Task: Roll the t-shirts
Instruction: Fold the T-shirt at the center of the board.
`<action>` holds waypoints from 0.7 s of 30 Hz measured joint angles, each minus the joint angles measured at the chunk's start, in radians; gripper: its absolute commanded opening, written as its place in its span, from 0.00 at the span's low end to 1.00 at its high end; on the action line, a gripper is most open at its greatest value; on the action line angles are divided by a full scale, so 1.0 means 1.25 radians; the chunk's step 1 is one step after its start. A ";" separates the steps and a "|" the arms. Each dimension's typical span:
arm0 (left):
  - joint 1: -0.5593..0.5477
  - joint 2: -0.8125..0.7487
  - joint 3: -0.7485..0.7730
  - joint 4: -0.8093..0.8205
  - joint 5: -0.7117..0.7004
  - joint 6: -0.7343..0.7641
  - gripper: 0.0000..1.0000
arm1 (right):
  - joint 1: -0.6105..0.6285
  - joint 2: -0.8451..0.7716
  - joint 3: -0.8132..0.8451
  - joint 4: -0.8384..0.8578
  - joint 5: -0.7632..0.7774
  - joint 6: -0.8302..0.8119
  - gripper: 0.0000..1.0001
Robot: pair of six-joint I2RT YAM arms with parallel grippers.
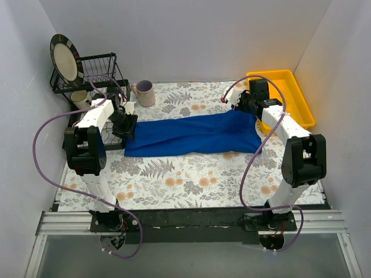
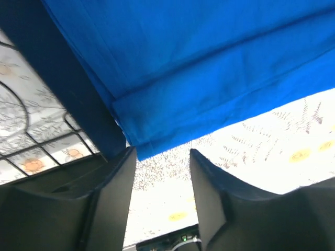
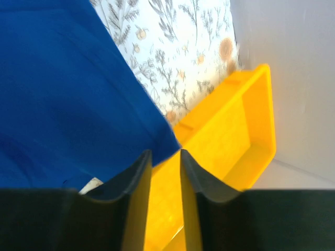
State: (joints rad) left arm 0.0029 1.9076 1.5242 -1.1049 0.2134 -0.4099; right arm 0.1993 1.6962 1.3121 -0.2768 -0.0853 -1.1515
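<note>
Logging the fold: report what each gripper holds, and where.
Nothing looks held. The left gripper stands open just short of a t-shirt corner; the right gripper is parted at another corner, yellow bin showing between.

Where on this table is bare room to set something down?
Widest: the cloth between the shirt and the arm bases. Smaller: behind the shirt, between the mug and the bin. Crowded: the far left corner, with the rack and left arm.

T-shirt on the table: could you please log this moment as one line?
t-shirt: folded strip, flat, unrolled | left gripper: open, left end, empty | right gripper: open, right corner, empty
</note>
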 measured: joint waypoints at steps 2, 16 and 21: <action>0.000 -0.002 0.015 0.006 0.002 0.001 0.51 | 0.000 0.020 0.030 -0.006 0.036 0.026 0.47; -0.057 -0.103 -0.131 0.029 0.082 0.084 0.41 | -0.006 -0.184 -0.142 -0.156 0.008 0.123 0.51; -0.072 -0.083 -0.141 0.053 0.083 0.101 0.41 | -0.012 -0.201 -0.215 -0.207 -0.001 0.117 0.51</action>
State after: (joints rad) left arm -0.0868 1.8042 1.3479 -1.0389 0.3172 -0.2836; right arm 0.1841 1.4456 1.0428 -0.5358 -0.0860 -1.0054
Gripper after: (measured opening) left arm 0.409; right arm 0.513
